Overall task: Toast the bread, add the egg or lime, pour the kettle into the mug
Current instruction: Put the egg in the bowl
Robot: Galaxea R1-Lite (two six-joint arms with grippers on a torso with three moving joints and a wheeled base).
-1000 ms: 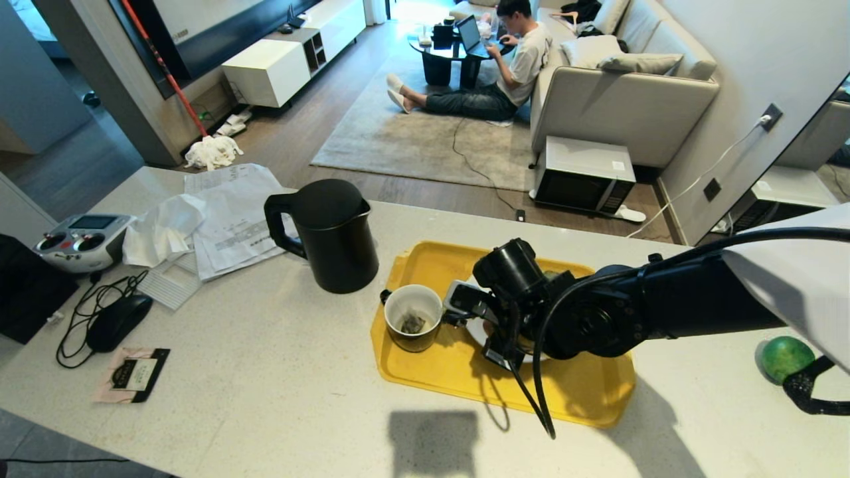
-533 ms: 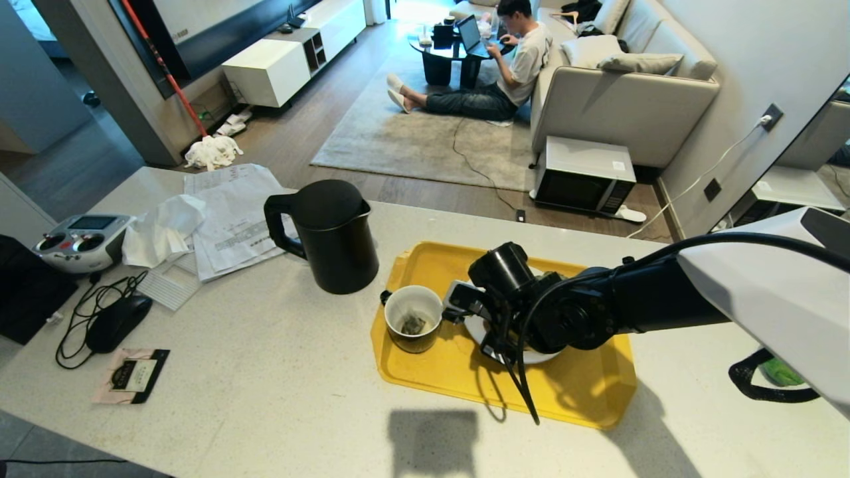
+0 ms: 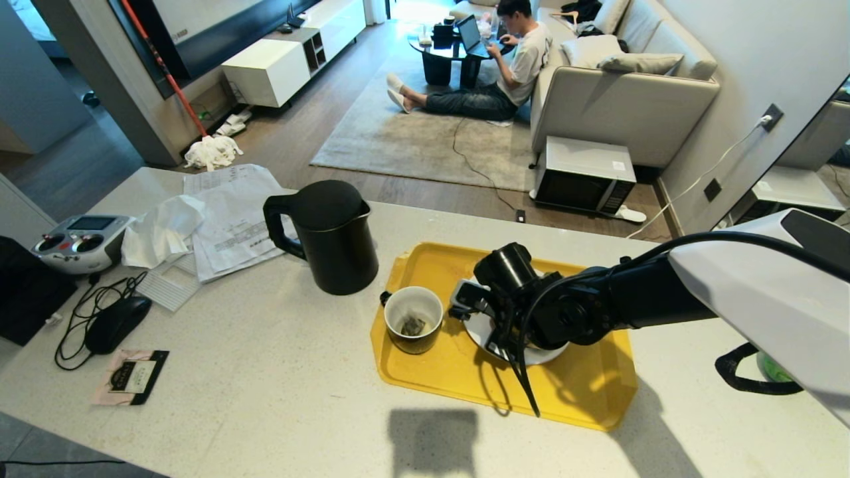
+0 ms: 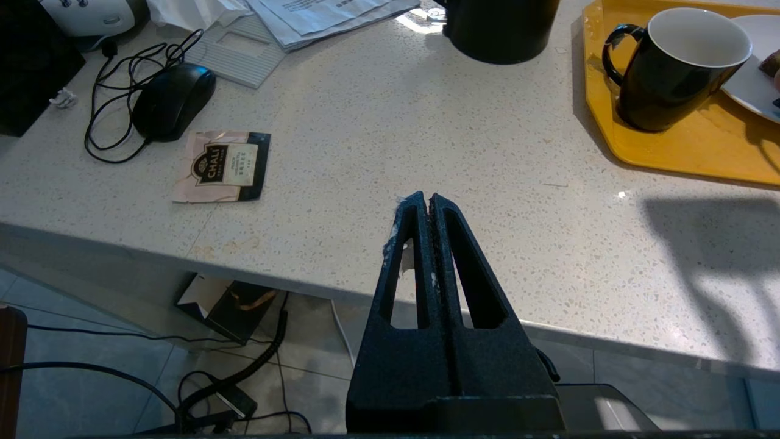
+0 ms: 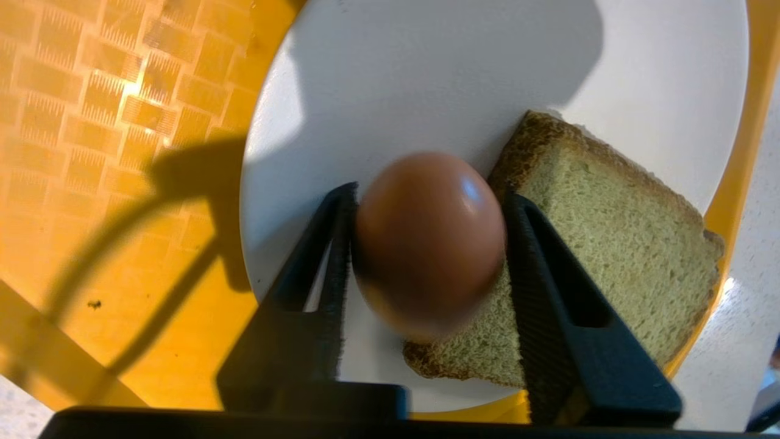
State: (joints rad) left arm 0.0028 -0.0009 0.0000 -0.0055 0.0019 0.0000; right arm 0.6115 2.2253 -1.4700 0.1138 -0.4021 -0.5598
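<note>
Brown egg [image 5: 429, 244] gripped in R claw [image 5: 426, 201] | claw edged further over plate [image 5: 426, 73] w/ bread [image 5: 609, 256] | L claw [image 4: 425, 204] clenched, empty

The head camera looks down and forward over the counter [image 3: 265, 398] from high; the left wrist camera looks low across its near edge. The right wrist camera looks straight down, very close, on the plate [image 5: 426, 79]; all three share the yellow tray [image 3: 458, 378].
</note>
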